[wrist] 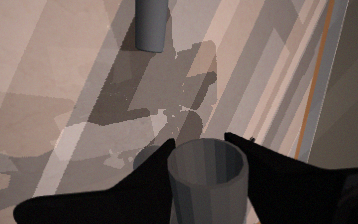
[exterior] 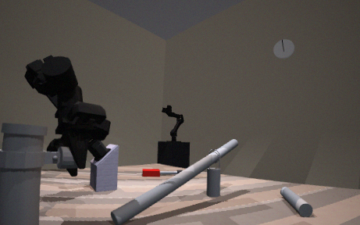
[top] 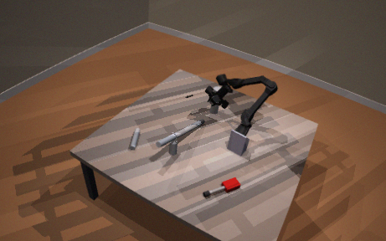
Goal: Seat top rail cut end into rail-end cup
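Note:
My gripper [top: 215, 99] [exterior: 73, 159] [wrist: 199, 140] is shut on the grey rail-end cup [exterior: 66, 157] [wrist: 210, 200], one finger on each side, the cup's open mouth showing in the wrist view. The cup hangs on the brace band [exterior: 19, 159], high on the big post [exterior: 18, 195] [top: 214, 110], just below the post cap [exterior: 24, 129]. The rail [top: 183, 131] [exterior: 175, 181] [wrist: 151, 25] slants through the loop cap [exterior: 215, 155] on the small post [top: 173, 148] [exterior: 213, 183]. Its end towards the big post is low, near the table top, apart from cup and gripper.
A short grey tube [top: 135, 139] [exterior: 295, 201] lies beyond the small post. A red-handled tool [top: 231, 184] [exterior: 151, 173] lies in front of the arm's pale base block [top: 238, 142] [exterior: 105, 172]. A small dark piece [top: 189, 96] lies at the table's back. Another arm [exterior: 173, 121] stands far off.

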You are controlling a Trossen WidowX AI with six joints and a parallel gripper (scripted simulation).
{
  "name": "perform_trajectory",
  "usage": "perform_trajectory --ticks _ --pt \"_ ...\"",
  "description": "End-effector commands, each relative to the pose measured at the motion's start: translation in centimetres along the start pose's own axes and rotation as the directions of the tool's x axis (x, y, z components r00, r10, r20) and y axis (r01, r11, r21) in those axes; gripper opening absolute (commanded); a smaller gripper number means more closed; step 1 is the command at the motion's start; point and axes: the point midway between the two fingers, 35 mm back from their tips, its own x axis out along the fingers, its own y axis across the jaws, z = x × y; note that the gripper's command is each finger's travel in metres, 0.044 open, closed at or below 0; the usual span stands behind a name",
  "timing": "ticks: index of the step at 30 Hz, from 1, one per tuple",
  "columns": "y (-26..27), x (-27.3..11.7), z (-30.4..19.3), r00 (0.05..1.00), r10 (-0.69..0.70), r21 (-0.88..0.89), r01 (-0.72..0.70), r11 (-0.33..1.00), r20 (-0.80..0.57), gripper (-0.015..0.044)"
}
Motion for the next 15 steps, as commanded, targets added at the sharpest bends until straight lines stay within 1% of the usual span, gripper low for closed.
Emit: perform_trajectory --ticks 1,15 --pt "-0.27 0.13 0.04 1.000 -0.004 0.022 0.004 1.000 -0.010 0.0000" --pt "-0.96 0.53 -0.01 0.999 -0.001 0.097 0.007 0.995 -0.053 0.0000"
